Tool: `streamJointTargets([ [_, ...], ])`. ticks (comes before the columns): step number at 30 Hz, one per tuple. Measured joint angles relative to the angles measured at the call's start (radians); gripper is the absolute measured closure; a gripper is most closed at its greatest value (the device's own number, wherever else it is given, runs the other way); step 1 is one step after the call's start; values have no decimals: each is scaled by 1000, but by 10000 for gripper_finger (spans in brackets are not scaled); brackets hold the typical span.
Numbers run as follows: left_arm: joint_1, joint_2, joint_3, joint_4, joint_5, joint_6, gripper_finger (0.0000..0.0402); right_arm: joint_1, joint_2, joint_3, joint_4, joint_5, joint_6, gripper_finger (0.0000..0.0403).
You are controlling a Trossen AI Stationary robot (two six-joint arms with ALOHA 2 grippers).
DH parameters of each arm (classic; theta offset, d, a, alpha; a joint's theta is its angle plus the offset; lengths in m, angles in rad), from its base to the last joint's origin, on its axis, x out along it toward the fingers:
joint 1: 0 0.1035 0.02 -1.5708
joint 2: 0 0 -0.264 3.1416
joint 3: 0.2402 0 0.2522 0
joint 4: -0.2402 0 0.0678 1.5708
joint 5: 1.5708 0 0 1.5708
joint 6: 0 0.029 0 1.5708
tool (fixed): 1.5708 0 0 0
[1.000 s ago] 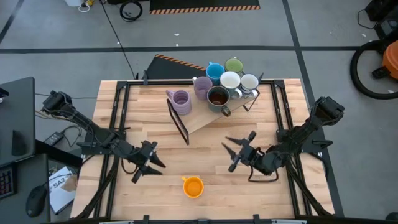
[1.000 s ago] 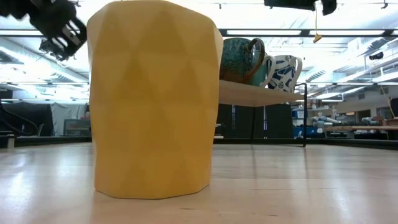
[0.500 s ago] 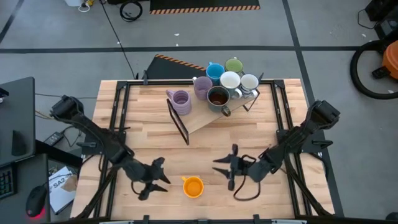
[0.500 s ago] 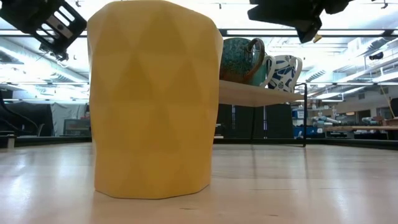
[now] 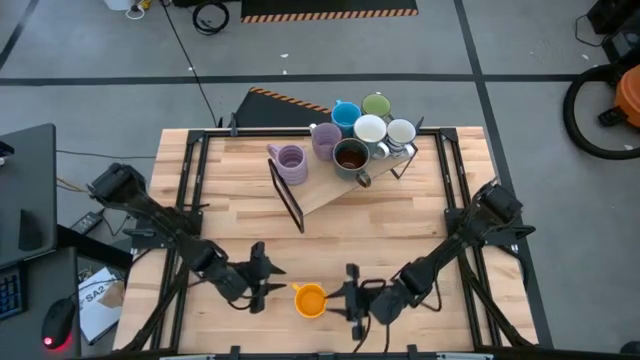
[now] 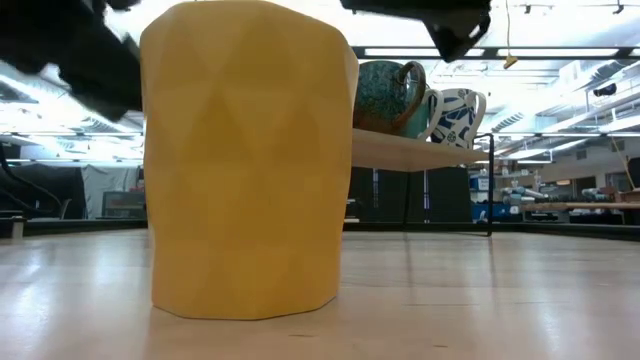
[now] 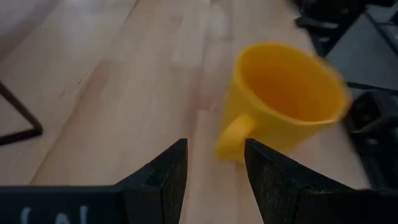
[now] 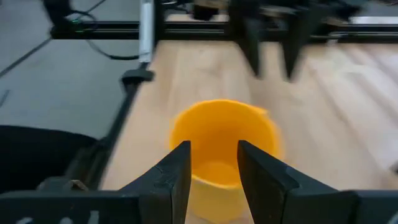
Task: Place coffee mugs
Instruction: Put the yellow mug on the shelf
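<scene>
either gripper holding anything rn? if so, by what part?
Nothing is held. The left gripper and right gripper are both open, flanking the orange mug, which stands upright on the table with neither gripper closed on it.

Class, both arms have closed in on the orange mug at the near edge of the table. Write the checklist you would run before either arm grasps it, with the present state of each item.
1. Orange mug upright, on the table: ok.
2. Handle faces the left pincer: ok.
3. Left pincer open enough to take the handle: ok.
4. Right pincer open, lined up with the mug: ok.
5. Only one arm going for the mug: not ok; both pincers flank it.
6. Free spot on the shelf among the other mugs: cannot tell.
</scene>
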Motion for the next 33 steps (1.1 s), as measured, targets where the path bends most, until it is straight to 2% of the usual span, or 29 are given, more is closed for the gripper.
streamJointTargets([
  [4, 33, 61, 0, 18, -3, -43, 235, 27, 62, 87, -37, 5, -19, 266],
  [11, 93, 110, 0, 25, -32, -75, 235, 56, 170, 211, -56, 90, -118, 266],
  [19, 98, 114, -1, 91, 111, -29, 235, 63, 292, 317, -59, 209, -293, 266],
  [25, 59, 114, -1, 110, 124, -17, 235, 63, 308, 330, -110, 282, -318, 266],
  [33, 30, 114, -1, 118, 129, -25, 235, 59, 304, 332, -240, 294, -298, 266],
])
